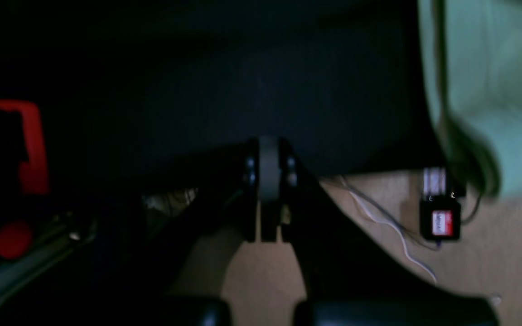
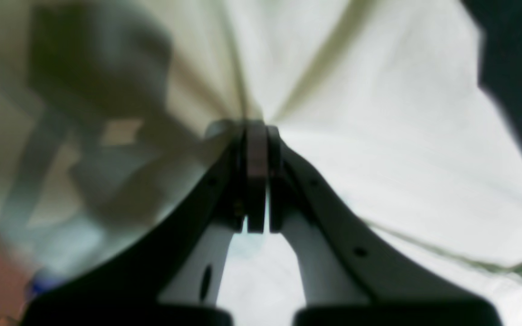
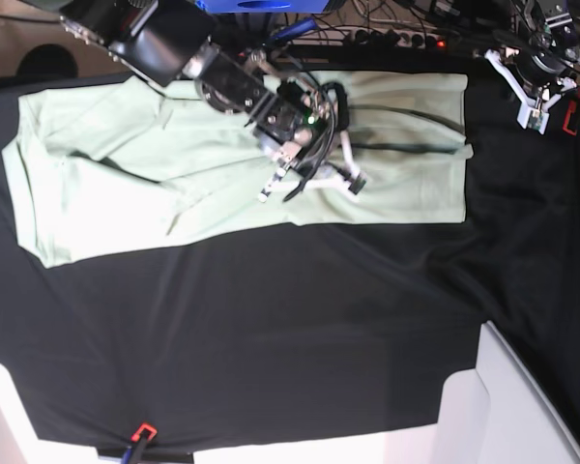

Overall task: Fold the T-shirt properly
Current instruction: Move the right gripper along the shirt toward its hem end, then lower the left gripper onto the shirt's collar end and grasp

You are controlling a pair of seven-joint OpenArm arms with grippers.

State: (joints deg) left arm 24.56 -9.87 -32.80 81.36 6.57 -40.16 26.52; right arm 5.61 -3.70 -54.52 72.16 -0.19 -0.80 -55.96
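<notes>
Pale mint cotton bunches into creases right at our right end effector [image 2: 256, 149], whose jaws are pressed together on a pinch of the T-shirt [image 3: 232, 164]; the folds fan out from the fingertips in the right wrist view. Our left end effector [image 1: 268, 181] is closed on nothing, its pads meeting over the black cloth [image 1: 243, 81], with only an edge of the shirt near it. From the base view, the T-shirt lies spread flat across the far part of the black cloth covering the table [image 3: 522, 416], and the right arm reaches over its middle.
</notes>
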